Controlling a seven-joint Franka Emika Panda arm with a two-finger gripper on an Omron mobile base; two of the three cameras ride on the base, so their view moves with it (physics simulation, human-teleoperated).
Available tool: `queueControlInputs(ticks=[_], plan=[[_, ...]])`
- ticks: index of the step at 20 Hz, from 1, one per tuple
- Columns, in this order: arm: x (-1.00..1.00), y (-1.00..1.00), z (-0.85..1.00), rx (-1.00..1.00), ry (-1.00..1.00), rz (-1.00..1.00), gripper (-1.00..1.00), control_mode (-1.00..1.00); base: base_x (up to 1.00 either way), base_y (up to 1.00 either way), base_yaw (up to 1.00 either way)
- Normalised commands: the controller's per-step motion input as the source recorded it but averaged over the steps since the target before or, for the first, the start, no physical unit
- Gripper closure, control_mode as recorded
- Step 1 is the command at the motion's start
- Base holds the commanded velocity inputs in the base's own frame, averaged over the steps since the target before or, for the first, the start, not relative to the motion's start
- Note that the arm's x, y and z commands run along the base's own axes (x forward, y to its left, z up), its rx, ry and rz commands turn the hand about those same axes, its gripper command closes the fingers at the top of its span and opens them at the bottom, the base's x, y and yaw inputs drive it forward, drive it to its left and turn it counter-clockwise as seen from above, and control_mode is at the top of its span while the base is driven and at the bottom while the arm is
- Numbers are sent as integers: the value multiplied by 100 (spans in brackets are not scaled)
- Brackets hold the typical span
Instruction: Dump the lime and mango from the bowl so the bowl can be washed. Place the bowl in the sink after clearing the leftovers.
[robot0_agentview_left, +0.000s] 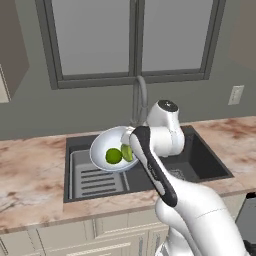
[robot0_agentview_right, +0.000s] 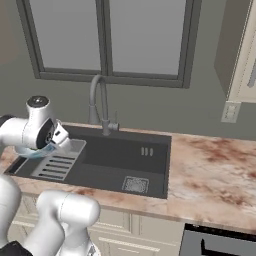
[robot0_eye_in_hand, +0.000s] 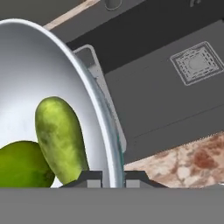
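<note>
Your jaws are clamped on the rim of the bowl (robot0_eye_in_hand: 65, 78), one tip inside and one outside, holding it tipped up on edge above the slotted tray at the left of the sink (robot0_agentview_left: 200, 160). The lime (robot0_agentview_left: 113, 156) and mango (robot0_agentview_left: 127, 152) sit inside the bowl just beside the jaws, so the dumping step looks underway, not finished. Next, tip further to roll both fruits out, then lower the bowl into the sink.

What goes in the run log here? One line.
pincer: shut on bowl rim | bowl: tilted above sink | lime, mango: inside bowl
</note>
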Motion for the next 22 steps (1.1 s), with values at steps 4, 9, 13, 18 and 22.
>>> queueControlInputs(ticks=[4, 9, 13, 18, 22], plan=[[32, -1, -31, -22, 10, 0, 100, -100, 0, 0, 0], [8, -11, -19, -14, 1, 0, 100, -100, 0, 0, 0], [5, 1, -4, -9, 0, 0, 100, -100, 0, 0, 0], [38, -4, -14, -15, -5, -4, 100, -100, 0, 0, 0], [39, 4, -17, -18, -6, -5, 100, -100, 0, 0, 0]])
